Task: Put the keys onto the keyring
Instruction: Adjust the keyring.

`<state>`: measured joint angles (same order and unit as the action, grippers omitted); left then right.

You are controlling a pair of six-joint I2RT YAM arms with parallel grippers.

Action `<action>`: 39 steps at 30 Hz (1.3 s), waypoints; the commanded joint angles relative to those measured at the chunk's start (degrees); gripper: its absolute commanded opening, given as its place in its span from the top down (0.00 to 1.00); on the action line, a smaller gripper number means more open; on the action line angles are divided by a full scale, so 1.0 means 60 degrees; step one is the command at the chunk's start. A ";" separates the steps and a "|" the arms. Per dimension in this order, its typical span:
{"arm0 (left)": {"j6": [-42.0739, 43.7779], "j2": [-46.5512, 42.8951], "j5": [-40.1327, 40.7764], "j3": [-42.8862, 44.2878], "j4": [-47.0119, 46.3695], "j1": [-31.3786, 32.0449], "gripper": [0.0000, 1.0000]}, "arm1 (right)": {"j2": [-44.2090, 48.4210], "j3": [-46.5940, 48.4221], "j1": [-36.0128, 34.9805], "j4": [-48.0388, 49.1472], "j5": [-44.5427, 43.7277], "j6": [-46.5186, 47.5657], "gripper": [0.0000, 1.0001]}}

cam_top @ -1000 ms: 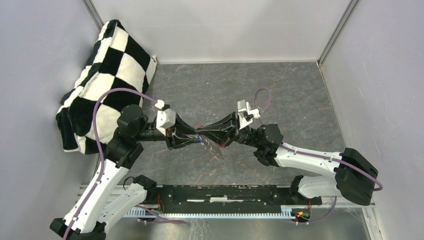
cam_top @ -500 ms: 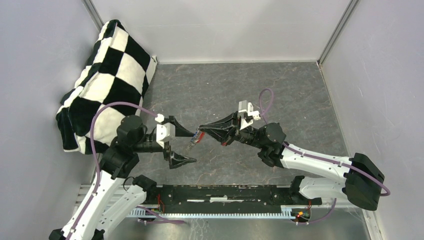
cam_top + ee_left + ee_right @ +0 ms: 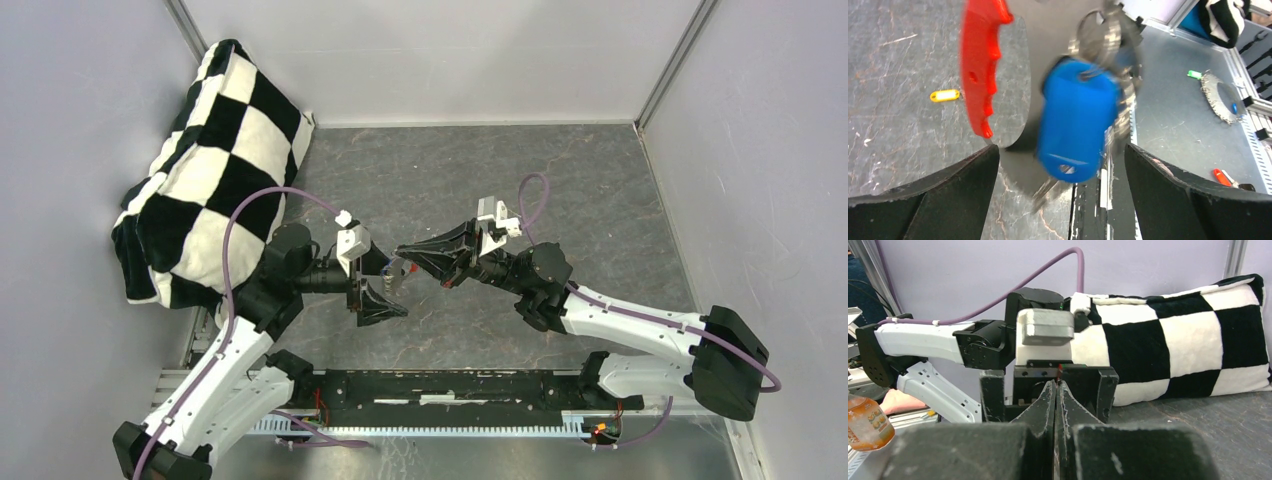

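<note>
Presently, item one: the keys (image 3: 1075, 127), a hanging bunch with a blue head cap foremost and grey metal loops above it. They hang mid-table, in the gap between the two arms.
- Lie of it: the bunch sits between the spread fingers of the left gripper (image 3: 383, 286), just to its right. Its long axis runs crosswise to the line between those fingers. The left arm is the nearer free one, its jaws standing wide apart and gripping nothing.
- Item two: the keyring (image 3: 979, 65), grey metal just above the blue cap. Whether any key is threaded on it cannot be told.
- The right gripper (image 3: 1056, 390) reaches in from the right, pressed closed, with a red sliver at its tips. By judgement it is pinching the keyring.
- Item three: a yellow piece (image 3: 944, 95) flat on the table, well apart. It may be a key cap.
- Writing: none legible on the caps.
</note>
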<state>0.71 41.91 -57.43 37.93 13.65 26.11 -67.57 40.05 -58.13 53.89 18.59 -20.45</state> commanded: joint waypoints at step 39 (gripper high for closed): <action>1.0823 -0.1068 0.2548 0.0817 0.1838 0.0146 0.98 | 0.1272 0.1067 -0.0019 -0.4233 -0.0169 0.0403 0.02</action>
<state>42.11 38.39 -43.57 39.57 21.78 26.87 -64.07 42.35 -58.39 42.15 17.54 -21.78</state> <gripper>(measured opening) 0.184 0.912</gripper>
